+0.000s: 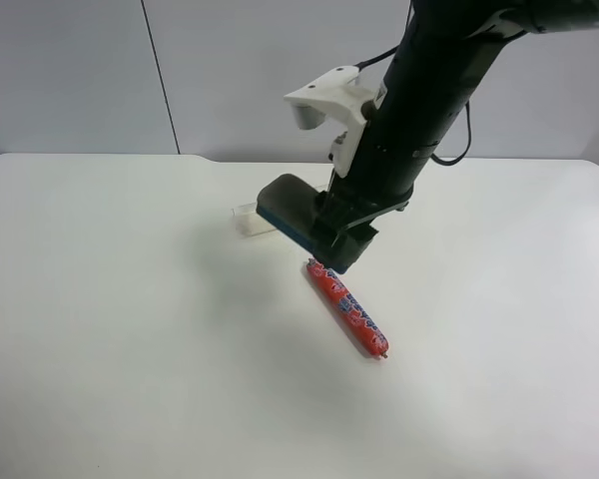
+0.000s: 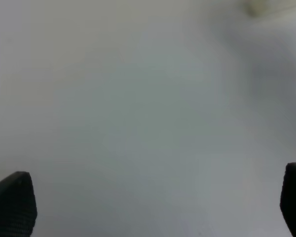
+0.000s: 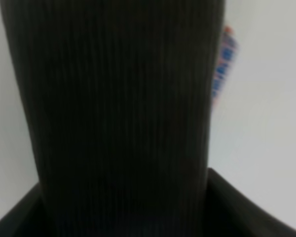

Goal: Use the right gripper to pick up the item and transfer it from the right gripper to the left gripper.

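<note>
The item (image 1: 287, 208), a block with a dark grey felt top and a blue base, is held above the table by my right gripper (image 1: 334, 235), which is shut on it. In the right wrist view its ribbed dark felt (image 3: 113, 113) fills most of the picture. The black right arm with a white bracket (image 1: 329, 100) comes down from the upper right of the exterior high view. My left gripper (image 2: 153, 207) is open and empty; only its two black fingertips (image 2: 12, 200) show over blurred white table. The left arm is out of the exterior high view.
A red printed sausage tube (image 1: 347, 307) lies on the white table (image 1: 130, 329) just below the right gripper; its edge shows in the right wrist view (image 3: 224, 64). A white translucent roll (image 1: 248, 218) lies behind the held block.
</note>
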Robot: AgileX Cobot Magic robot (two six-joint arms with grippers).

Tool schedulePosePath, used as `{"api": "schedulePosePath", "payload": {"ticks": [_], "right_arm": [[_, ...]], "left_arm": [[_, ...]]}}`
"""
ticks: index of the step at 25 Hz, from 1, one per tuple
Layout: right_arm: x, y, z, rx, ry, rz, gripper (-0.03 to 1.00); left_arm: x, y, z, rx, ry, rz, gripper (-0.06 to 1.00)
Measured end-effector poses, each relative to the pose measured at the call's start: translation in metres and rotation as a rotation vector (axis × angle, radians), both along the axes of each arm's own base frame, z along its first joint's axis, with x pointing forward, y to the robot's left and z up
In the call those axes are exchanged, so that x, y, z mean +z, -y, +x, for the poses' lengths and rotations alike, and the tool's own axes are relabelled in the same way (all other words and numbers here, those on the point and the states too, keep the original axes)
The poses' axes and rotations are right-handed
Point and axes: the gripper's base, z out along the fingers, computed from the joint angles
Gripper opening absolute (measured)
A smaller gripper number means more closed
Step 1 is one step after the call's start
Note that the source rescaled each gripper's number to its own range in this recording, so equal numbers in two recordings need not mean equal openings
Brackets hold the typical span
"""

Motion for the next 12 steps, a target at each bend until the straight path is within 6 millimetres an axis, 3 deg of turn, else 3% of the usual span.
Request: {"api": "schedulePosePath", "payload": {"ticks": [4,12], "right_arm": [[0.000,-0.023,-0.020,0.119,0.009,0.000,0.00],[0.000,-0.040,-0.038,0.234,0.020,-0.002,0.00]], "left_arm": [[0.013,0.010,0.024,-0.051,-0.119,-0.114,1.00],[0.021,0.027,0.080,-0.146,-0.373,-0.303,1.00]]}}
